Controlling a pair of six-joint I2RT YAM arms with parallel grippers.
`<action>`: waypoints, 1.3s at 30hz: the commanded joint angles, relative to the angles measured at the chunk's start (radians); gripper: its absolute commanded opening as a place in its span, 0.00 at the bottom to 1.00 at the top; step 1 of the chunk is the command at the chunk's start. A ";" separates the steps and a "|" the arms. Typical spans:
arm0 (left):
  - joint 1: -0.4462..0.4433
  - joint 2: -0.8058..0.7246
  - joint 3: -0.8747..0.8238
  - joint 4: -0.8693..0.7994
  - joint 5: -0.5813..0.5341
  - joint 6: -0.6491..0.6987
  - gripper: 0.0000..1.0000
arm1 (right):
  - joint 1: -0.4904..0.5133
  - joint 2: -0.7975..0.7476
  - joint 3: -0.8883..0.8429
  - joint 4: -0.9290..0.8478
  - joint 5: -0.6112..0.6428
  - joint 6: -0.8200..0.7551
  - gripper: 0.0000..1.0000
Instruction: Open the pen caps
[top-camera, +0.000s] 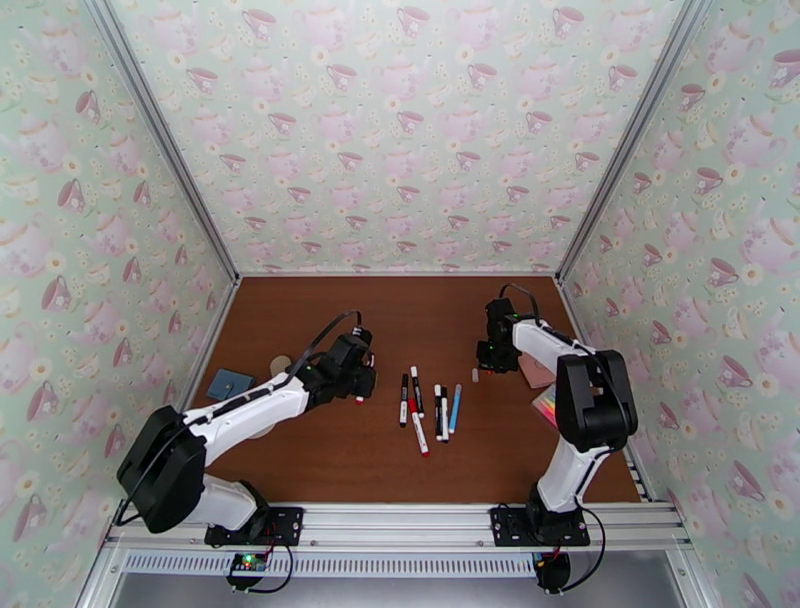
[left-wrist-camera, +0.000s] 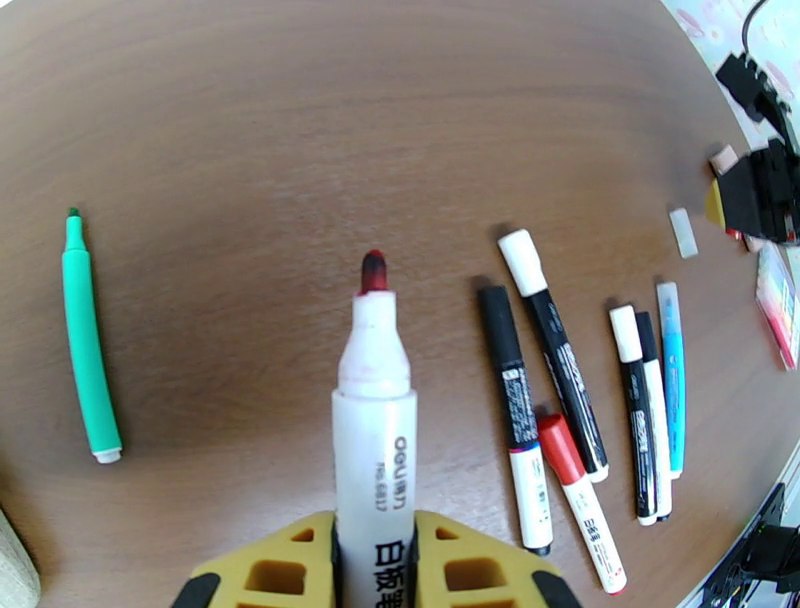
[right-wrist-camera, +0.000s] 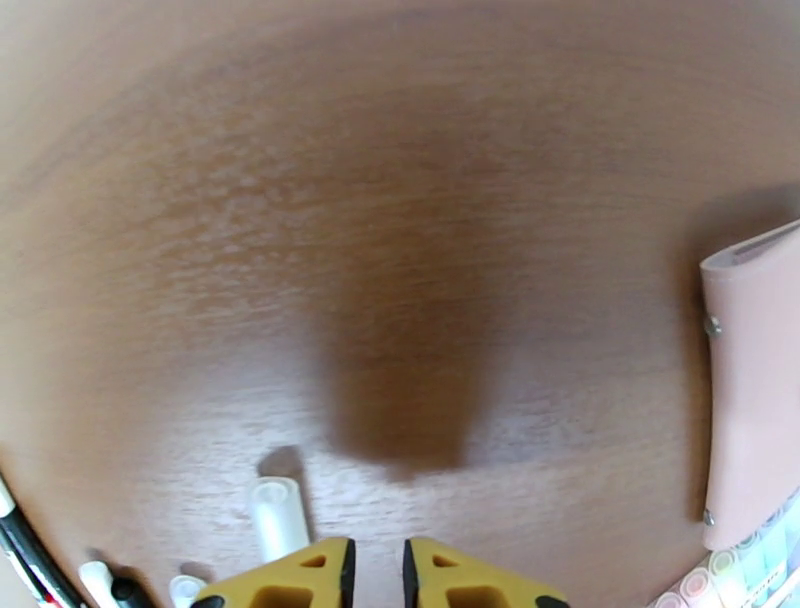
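Observation:
My left gripper is shut on a white marker whose red tip is bare and points away over the table. A green pen lies uncapped to its left. Several capped pens with white, black and red caps lie in a loose row at the table's middle, among them a light blue one. A small white cap lies loose on the wood just left of my right gripper, whose fingers stand nearly together with nothing between them. The same cap lies right of the row.
A pink pad and a pack of coloured markers lie at the right edge beside the right arm. A blue square and a beige lump sit left of the left arm. Patterned walls close in three sides.

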 joint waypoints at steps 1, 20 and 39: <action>0.004 0.020 0.023 0.023 0.025 0.017 0.06 | -0.003 0.024 0.019 -0.014 -0.003 -0.020 0.22; 0.006 0.060 0.023 0.056 0.056 0.003 0.06 | -0.002 0.048 0.002 0.029 -0.036 -0.011 0.30; 0.016 0.108 0.048 0.039 0.006 0.015 0.07 | -0.003 -0.120 -0.086 0.077 -0.063 0.044 0.36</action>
